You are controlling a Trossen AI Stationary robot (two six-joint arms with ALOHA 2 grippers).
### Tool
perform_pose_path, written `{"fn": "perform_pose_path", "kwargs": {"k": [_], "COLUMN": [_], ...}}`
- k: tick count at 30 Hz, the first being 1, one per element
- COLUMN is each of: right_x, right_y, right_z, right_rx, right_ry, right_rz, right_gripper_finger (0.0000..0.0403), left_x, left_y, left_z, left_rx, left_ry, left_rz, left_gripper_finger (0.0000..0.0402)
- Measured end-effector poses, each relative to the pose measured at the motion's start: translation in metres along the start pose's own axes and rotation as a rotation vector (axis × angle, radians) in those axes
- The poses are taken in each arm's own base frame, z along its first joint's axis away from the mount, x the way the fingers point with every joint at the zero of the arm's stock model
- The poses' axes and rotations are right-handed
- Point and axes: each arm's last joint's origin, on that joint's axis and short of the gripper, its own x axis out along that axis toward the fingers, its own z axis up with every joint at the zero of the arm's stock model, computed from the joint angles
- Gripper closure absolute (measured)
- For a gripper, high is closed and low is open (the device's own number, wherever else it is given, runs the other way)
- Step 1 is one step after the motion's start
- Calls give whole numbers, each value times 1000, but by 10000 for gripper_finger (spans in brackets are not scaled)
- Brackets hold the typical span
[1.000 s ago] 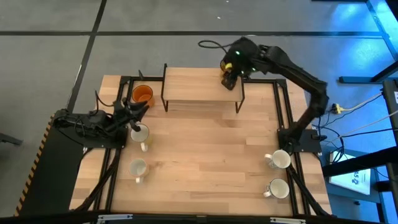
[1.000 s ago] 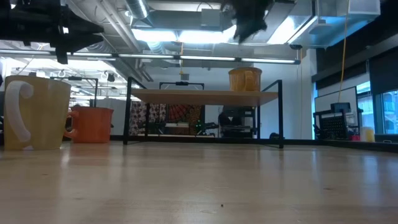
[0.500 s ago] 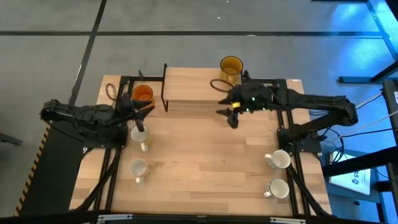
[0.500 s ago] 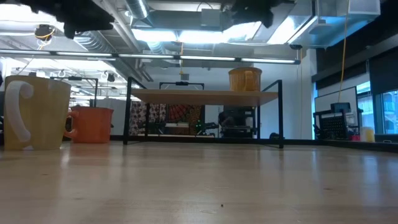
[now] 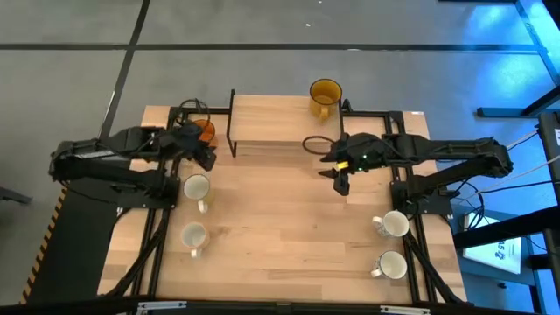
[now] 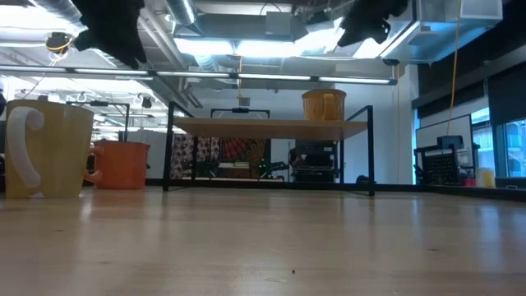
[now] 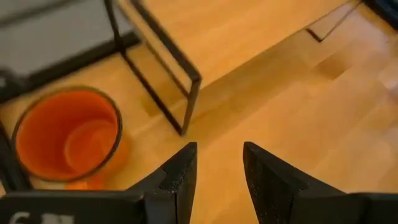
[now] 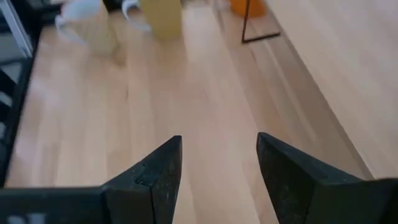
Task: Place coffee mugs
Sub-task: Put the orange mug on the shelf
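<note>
orange mug (image 5: 201,131) sits at the upper left of the high view, beside the shelf (image 5: 280,118); the left end effector (image 5: 206,159), open and empty, hovers just below it, nearest. right end effector (image 5: 339,182) open, mid-worktop.

A: In the high view, the left pincer (image 5: 203,154) overlaps the orange mug (image 5: 202,130), so only part of the rim shows there.

B: And the left wrist view shows that mug inside the picture's edge, with a dark bar crossing its side.

A: In the low view the cream mug (image 6: 45,149) is cropped at the left edge. Both arms show only as dark shapes along the top, and their fingers cannot be made out there.

B: The right wrist view has two pale mugs (image 8: 93,22), smeared and cut by the upper edge; whether their handles touch is unclear.
</note>
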Motion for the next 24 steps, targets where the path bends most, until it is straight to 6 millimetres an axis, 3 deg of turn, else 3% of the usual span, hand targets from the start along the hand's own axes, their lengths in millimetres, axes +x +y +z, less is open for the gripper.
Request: {"fn": "perform_pose_path", "kwargs": {"k": [8,16,24], "right_x": [6,6,6], "right_y": [-2,-5,-7], "right_z": [-9,-9,-8], "right_rx": [-11,-36,-43], "right_ry": [42,26,13], "right_rz": [-12,-91,-175], "right_gripper_finger": [210,210,210], "left_x": [9,42,79], "left_y": [14,61,113], "left_z": [24,46,56], "left_rx": [-85,-150,-187], "left_ry": [68,207,386], "left_rz": [58,196,355], "left_gripper_finger": [277,251,225]}}
